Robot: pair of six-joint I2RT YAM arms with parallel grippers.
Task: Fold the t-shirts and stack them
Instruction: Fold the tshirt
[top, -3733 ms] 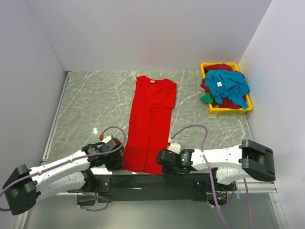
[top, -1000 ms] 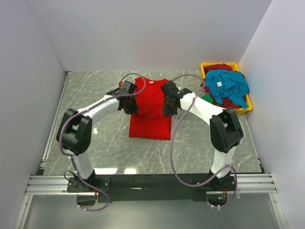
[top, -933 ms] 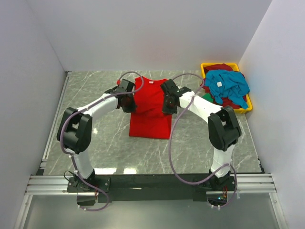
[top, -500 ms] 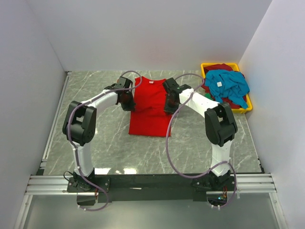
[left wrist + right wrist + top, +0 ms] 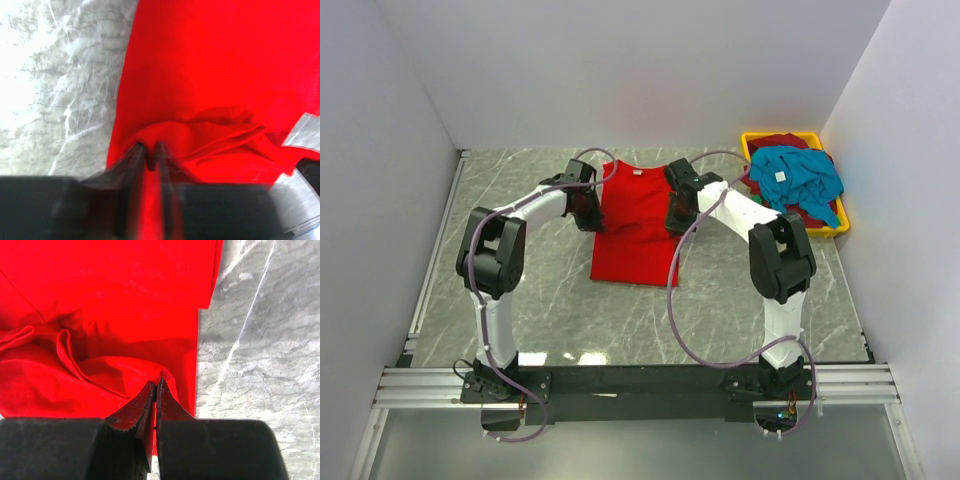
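Note:
The bright red t-shirt (image 5: 635,235) lies folded over on the marble table, its collar toward the back wall. My left gripper (image 5: 588,212) is shut on the shirt's left edge; in the left wrist view the gripper (image 5: 149,150) pinches a fold of red cloth (image 5: 215,75). My right gripper (image 5: 675,216) is shut on the shirt's right edge; in the right wrist view the gripper (image 5: 156,386) pinches a bunched fold of red cloth (image 5: 110,305). A teal-blue t-shirt with a white tag (image 5: 798,178) lies on dark maroon (image 5: 782,143) and green (image 5: 754,207) shirts.
The yellow plastic bin (image 5: 810,228) with the other shirts stands at the back right corner. White walls close the back and both sides. Bare marble table (image 5: 520,280) lies left, right and in front of the red shirt.
Both grippers have carried the red shirt's near hem from the front edge up toward the collar, folding it in half. In the last second they moved slightly farther back.

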